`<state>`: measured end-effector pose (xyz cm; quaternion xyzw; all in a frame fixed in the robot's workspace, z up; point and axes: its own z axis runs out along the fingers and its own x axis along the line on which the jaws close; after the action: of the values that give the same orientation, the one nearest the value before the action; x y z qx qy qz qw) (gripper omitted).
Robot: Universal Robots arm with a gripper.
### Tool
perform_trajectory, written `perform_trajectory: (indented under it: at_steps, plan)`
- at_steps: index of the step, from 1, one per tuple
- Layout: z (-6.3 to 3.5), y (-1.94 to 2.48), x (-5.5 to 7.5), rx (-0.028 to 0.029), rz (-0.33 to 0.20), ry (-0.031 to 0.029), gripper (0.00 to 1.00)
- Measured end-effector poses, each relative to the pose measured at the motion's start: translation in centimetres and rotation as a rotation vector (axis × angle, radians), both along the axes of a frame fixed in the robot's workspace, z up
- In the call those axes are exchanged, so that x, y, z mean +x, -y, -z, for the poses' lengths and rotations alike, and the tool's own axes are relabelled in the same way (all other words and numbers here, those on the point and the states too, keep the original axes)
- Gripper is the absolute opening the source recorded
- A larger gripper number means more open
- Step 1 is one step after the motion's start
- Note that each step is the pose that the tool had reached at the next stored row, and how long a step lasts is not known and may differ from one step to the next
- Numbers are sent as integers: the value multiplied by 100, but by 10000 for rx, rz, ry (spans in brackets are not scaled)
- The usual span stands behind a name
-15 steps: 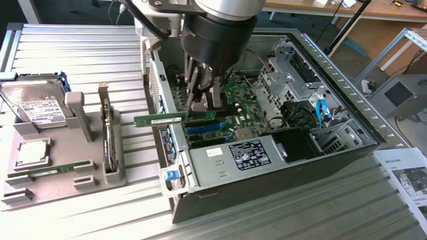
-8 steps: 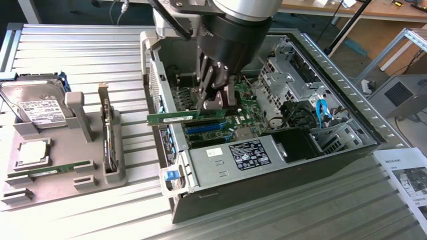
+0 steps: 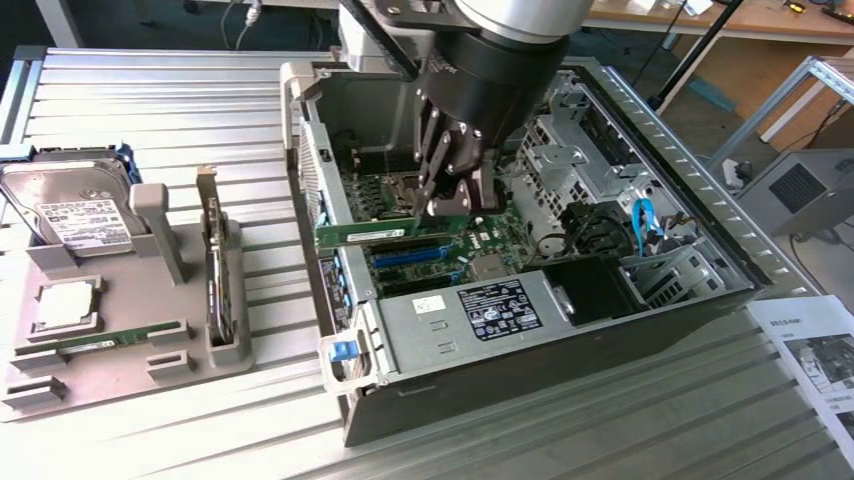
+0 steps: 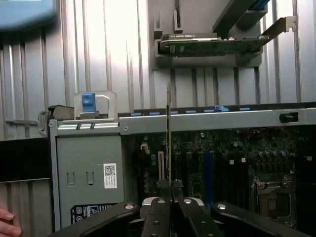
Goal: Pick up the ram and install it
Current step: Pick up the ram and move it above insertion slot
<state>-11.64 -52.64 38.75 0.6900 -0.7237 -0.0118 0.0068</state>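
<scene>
Tool clamped on ram, above motherboard; ram likely light, stiff, thin, fragile; best held by long edges, faces untouched

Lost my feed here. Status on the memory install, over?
Gripper shut on the memory stick. Stick on edge over the motherboard, above the case. A hand beside the case.

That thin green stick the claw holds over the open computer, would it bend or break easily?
Probably stiff: the ram juts sideways from the gripper without sagging. Likely light, since a pinch near one end carries it. Edge-on in the wrist view it looks very thin, so it may crack if pressed crooked.
</scene>
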Motion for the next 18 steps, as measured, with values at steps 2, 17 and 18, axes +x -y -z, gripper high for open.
perform_trajectory:
  at_steps: [2,17,18]
  plan:
    - [0,0,44,1,0,-1,12]
    - [0,0,347,0,0,-4,12]
    - [0,0,365,0,0,-4,12]
